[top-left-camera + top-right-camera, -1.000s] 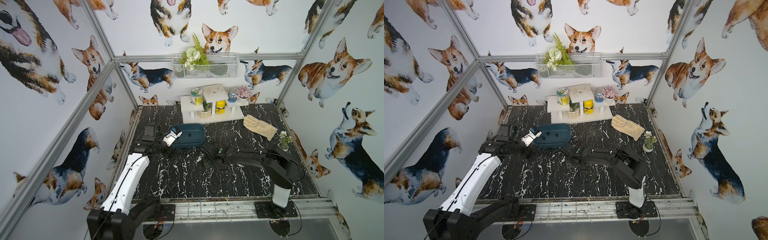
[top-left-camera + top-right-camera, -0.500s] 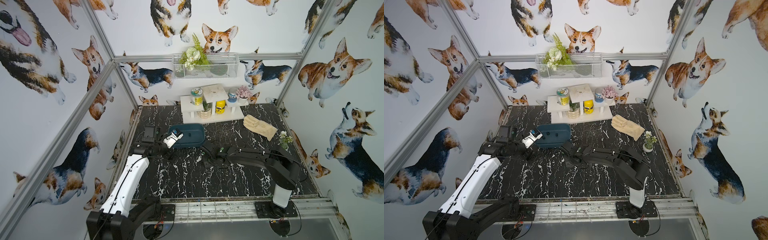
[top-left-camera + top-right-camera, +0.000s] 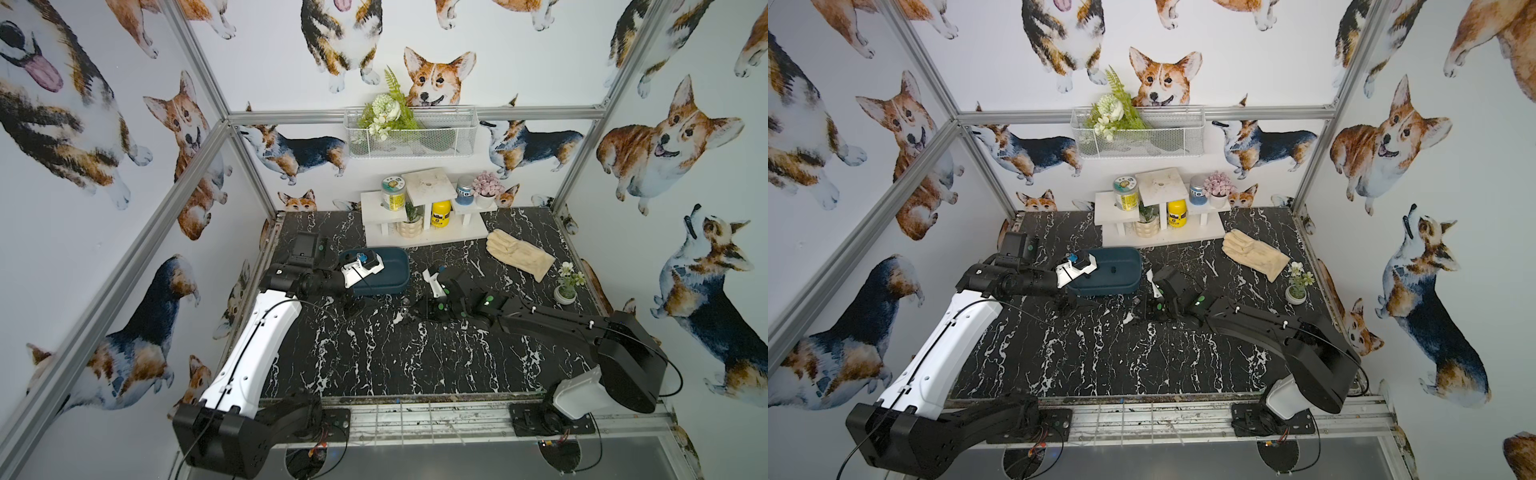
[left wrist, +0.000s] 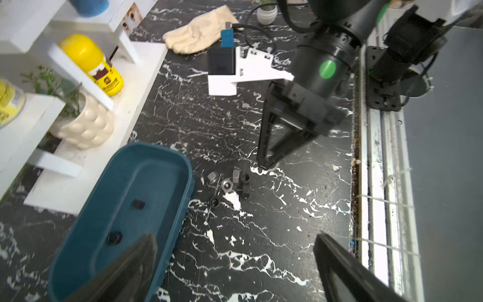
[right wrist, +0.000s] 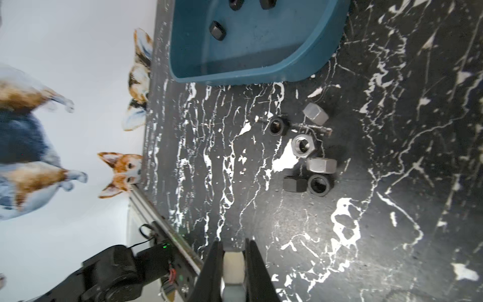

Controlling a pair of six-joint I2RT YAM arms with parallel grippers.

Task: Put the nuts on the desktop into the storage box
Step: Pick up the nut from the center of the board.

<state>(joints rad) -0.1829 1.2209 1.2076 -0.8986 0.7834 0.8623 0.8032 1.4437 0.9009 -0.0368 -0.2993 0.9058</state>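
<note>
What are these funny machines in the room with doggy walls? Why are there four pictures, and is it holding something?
They are two robot arms at a black table. Two pictures look down from above; the other two are taken from the arms' wrists. Six little nuts lie on the table beside a blue box, which has a few nuts inside. The right hand is pinched shut on a pale nut. The left hand is wide open near the box, holding nothing.
</note>
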